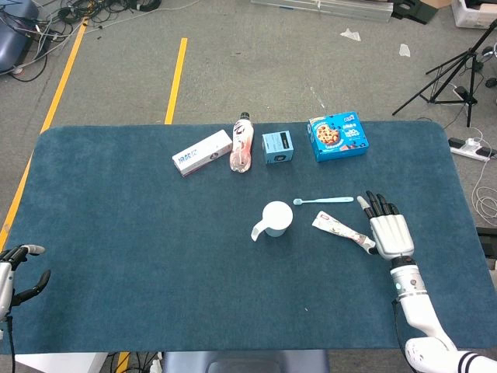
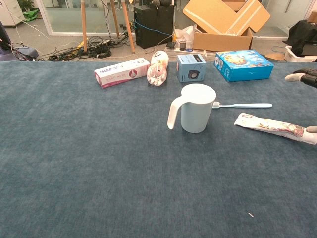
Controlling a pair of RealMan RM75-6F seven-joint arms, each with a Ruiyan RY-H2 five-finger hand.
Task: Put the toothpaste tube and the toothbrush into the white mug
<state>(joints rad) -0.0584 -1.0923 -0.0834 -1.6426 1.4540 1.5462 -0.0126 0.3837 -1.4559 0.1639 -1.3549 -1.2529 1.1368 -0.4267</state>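
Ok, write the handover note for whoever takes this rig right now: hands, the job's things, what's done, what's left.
Right hand: open, fingers spread just above the table, beside the cap end of the toothpaste tube; whether it touches the tube is unclear.
Left hand: open, at the near left table edge, holding nothing.
White mug: upright mid-table, handle toward the near left.
Toothbrush: flat on the cloth just behind the mug, to its right.
Toothpaste tube: flat on the table right of the mug.
Done: nothing is in the mug yet.
Left: pick up the tube and the toothbrush and put both in the mug.
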